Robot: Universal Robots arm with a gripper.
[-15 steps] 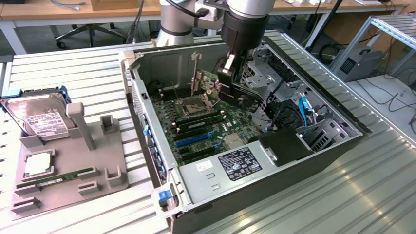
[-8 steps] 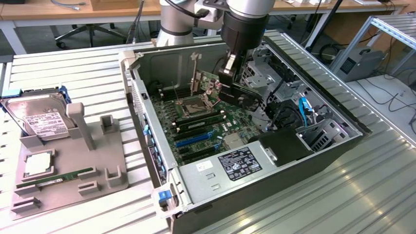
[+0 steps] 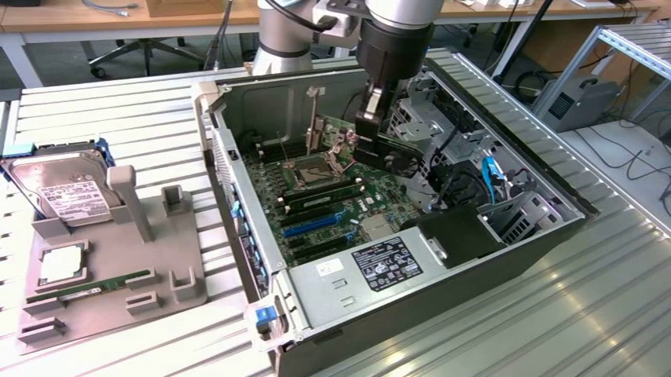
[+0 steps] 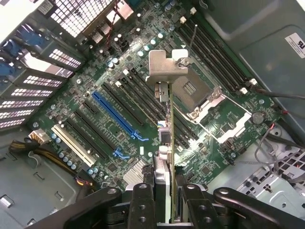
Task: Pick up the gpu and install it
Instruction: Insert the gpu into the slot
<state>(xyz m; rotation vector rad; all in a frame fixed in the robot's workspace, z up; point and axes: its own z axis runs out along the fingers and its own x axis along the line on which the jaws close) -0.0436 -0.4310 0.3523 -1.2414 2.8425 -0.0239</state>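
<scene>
My gripper reaches down into the open computer case and is shut on the gpu. The card is thin, with a green board face and a black face. It hangs upright above the motherboard, close to the CPU socket. In the wrist view the gpu appears edge-on between my fingers, with its silver end bracket at the far end. It hovers over the black slots beside the CPU socket. The blue slot and white slot lie off to one side.
At the exterior view's left, a grey fixture holds a hard drive, a RAM stick and a CPU chip. Inside the case, RAM sticks, drive cages, cables and the power supply surround the board.
</scene>
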